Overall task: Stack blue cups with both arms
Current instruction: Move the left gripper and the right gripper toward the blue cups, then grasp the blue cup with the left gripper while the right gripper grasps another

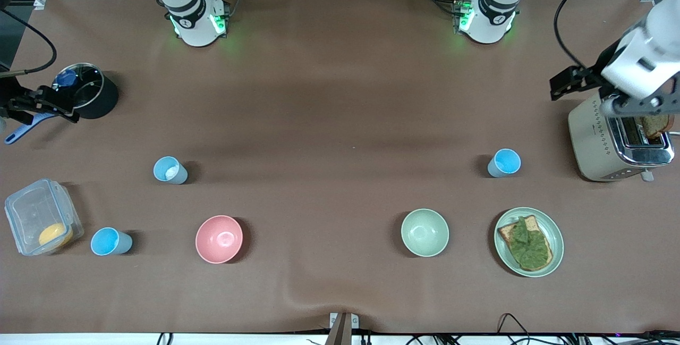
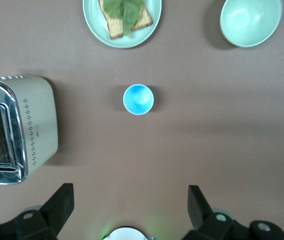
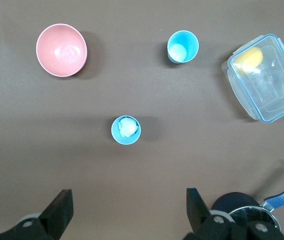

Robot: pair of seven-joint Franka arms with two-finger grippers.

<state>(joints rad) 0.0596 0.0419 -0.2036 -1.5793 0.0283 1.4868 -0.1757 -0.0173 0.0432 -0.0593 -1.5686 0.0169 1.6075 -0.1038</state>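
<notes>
Nearest the front camera stands a row of vessels on the brown bench (image 1: 340, 121). At the left arm's end a pale green plate (image 1: 552, 228) carries a slice of toast topped with green leaves (image 1: 527, 243). Beside it a pale green bowl (image 1: 424, 232) and a pink bowl (image 1: 219, 238) both stand upright and hold nothing. Toward the right arm's end one blue cup (image 1: 110, 242) stands with a bright blue, bare interior. Just beside that cup a clear lidded box (image 1: 41, 223) holds one yellow-orange piece (image 1: 55, 235).

Farther from the camera stand two more blue cups, well apart. The cup at the right arm's end (image 1: 170, 170) holds a small white lump (image 3: 126, 126); the cup at the left arm's end (image 1: 504, 162) holds nothing. None of the three cups touches another, and none is stacked. Broad bare cloth lies around each cup and across the bench middle.

Farther still, a cream and chrome toaster (image 1: 619, 143) stands near the bench edge at the left arm's end, with a brown slice (image 1: 656, 124) in its slot. A black pot with a glass lid (image 1: 90, 95) and a blue handle stands near the edge at the right arm's end.

Left tool (image 2: 130, 200) hangs over the toaster, fingers spread wide and gripping nothing. Right tool (image 3: 129, 202) hangs beside the pot, likewise spread wide with nothing in it.
</notes>
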